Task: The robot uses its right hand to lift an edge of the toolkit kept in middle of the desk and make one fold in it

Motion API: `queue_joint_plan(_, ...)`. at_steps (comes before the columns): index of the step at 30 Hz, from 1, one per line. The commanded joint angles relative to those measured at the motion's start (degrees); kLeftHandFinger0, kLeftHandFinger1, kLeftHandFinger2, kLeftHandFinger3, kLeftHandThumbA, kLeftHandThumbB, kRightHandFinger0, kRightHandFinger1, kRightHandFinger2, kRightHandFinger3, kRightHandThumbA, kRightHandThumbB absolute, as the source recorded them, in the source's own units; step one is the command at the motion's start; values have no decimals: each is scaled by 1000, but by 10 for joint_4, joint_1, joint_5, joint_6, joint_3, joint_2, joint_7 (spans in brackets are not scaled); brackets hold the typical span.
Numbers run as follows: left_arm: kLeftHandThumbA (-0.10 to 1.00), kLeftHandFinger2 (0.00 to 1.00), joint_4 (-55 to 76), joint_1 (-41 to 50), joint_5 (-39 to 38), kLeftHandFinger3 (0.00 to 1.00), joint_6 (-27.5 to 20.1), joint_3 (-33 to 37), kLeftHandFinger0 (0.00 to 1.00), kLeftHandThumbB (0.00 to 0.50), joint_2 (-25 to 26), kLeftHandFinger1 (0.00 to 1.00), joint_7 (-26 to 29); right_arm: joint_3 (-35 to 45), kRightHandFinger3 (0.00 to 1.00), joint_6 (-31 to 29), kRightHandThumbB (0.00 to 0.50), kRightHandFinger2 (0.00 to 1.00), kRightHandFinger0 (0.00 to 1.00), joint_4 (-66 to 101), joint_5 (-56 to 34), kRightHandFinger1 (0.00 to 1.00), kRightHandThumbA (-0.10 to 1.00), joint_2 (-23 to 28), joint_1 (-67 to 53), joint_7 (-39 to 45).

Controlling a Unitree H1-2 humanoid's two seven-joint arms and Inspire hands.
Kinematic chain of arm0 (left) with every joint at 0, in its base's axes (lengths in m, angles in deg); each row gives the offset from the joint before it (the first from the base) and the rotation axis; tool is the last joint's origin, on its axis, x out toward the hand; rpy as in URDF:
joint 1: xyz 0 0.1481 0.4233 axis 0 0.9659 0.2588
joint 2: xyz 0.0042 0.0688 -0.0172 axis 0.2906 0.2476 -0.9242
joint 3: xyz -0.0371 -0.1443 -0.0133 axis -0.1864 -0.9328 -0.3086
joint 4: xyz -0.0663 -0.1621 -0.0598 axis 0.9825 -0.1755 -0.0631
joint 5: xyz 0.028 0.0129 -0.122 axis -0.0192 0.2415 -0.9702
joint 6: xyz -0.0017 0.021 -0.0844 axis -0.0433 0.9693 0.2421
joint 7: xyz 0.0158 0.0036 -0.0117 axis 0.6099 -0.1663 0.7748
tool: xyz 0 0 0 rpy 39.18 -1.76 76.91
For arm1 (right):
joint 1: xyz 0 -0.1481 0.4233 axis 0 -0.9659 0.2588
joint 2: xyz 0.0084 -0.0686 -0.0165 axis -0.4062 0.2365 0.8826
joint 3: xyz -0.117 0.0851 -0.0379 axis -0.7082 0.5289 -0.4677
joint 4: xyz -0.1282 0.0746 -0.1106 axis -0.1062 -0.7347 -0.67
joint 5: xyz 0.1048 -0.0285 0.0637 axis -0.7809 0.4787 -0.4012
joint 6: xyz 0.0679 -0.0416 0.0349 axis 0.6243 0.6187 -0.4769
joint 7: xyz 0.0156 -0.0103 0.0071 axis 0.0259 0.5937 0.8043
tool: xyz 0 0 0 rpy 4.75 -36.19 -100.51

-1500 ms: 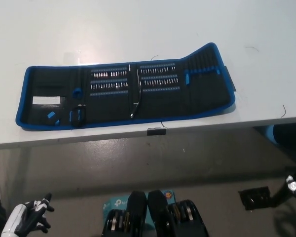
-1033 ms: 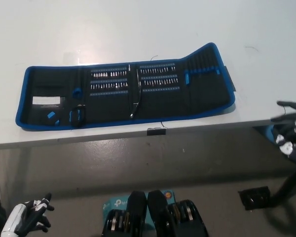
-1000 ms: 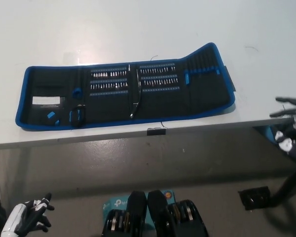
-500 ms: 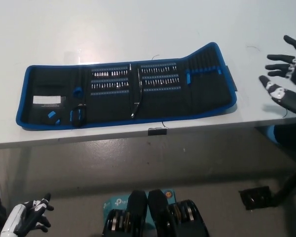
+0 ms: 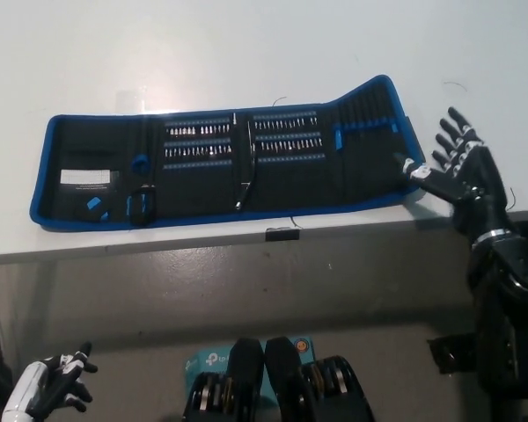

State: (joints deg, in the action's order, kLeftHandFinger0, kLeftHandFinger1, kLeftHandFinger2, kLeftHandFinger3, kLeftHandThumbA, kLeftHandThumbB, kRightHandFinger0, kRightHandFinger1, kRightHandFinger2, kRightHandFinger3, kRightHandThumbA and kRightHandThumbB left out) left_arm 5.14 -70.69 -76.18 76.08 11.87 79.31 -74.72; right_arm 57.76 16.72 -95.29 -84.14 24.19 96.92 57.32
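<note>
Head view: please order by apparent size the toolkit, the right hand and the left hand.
1. toolkit
2. right hand, open beside the toolkit's raised end
3. left hand; it sits lower, partly cropped, so unsure.

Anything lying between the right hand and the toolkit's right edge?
Nothing: in the head view the open right hand sits just beside the toolkit, only bare desk showing there.
</note>
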Motion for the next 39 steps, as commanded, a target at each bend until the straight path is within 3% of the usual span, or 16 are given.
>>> queue_joint_plan(1, 685, 257, 16, -8, -4, 390, 4, -2, 350, 212, 4, 317, -4, 5, 1000, -13, 261, 1000, 1000, -7, -2, 1000, 942, -4, 28, -26)
queue_joint_plan(5, 689, 229, 23, -7, -4, 361, 2, -2, 348, 218, 2, 317, -4, 8, 1000, -12, 272, 1000, 1000, -21, -5, 1000, 944, -5, 31, -33)
queue_joint_plan(6, 686, 230, 20, -7, -5, 361, 1, -2, 347, 223, 3, 315, -5, 7, 1000, -2, 298, 1000, 1000, -24, -1, 1000, 970, -4, 31, -37)
queue_joint_plan(13, 680, 237, 21, -1, -1, 376, 5, 0, 362, 203, 4, 340, -6, 12, 1000, -21, 258, 1000, 1000, -47, 2, 1000, 995, -14, 15, -65)
queue_joint_plan(16, 684, 213, 21, 0, -5, 369, 0, -2, 341, 207, 2, 311, -7, 40, 1000, -42, 257, 1000, 1000, -60, -31, 1000, 893, -37, 8, -72)
queue_joint_plan(17, 691, 224, 16, -2, -5, 376, -1, -1, 344, 212, 1, 312, -7, 46, 1000, -53, 219, 1000, 1000, -64, -42, 1000, 893, -46, 3, -68)
queue_joint_plan(20, 689, 217, 18, -2, -5, 363, 1, -1, 348, 205, -1, 305, -6, 53, 1000, -67, 207, 1000, 1000, -72, -45, 1000, 900, -60, -1, -66)
queue_joint_plan(29, 701, 199, 22, -1, -2, 392, 1, 4, 337, 201, 1, 304, -8, 55, 1000, -105, 233, 1000, 1000, -117, -43, 1000, 870, -90, 13, -86)
queue_joint_plan(33, 703, 202, 23, 0, -3, 362, -5, 4, 324, 200, 1, 297, -9, 41, 1000, -116, 191, 1000, 1000, -140, -38, 1000, 914, -95, 27, -83)
queue_joint_plan(39, 720, 226, 27, -3, 2, 390, 1, 6, 322, 186, 0, 305, -7, 39, 1000, -114, 179, 1000, 1000, -166, -37, 1000, 921, -98, 48, -94)
